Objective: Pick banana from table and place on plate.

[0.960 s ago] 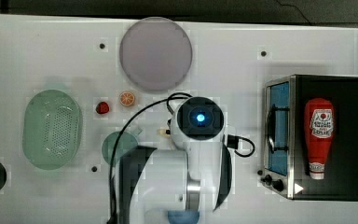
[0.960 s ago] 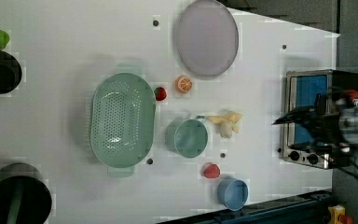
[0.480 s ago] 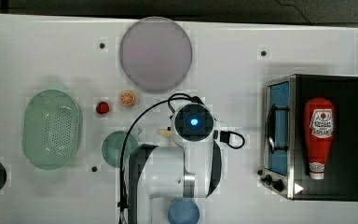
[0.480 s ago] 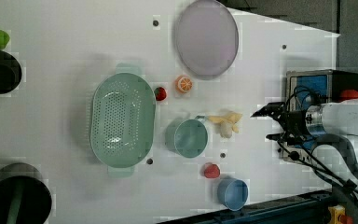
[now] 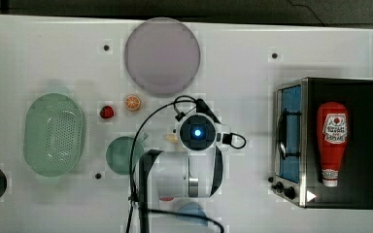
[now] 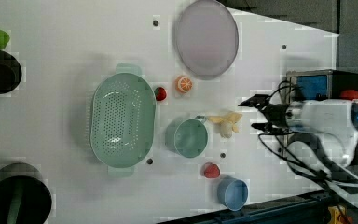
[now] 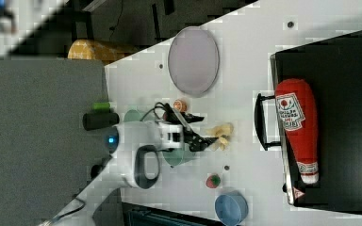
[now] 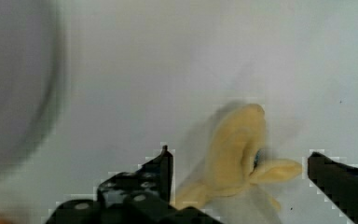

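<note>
The gripper (image 8: pixel 237 186) hangs over the banana (image 8: pixel 235 149), fingers wide apart; next it should drop and squeeze.

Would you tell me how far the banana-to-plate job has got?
Nothing is finished: the banana lies on the table and the plate is bare. In hand: the open gripper straddles the banana, not closed on it. Left: grasp, lift, carry, place.

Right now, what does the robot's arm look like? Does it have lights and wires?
The arm is chunky and white with dark grey joint bands. A round cap on it holds a glowing blue light. Black cables loop around it. The gripper at the end is black, with two pointed fingers.
</note>
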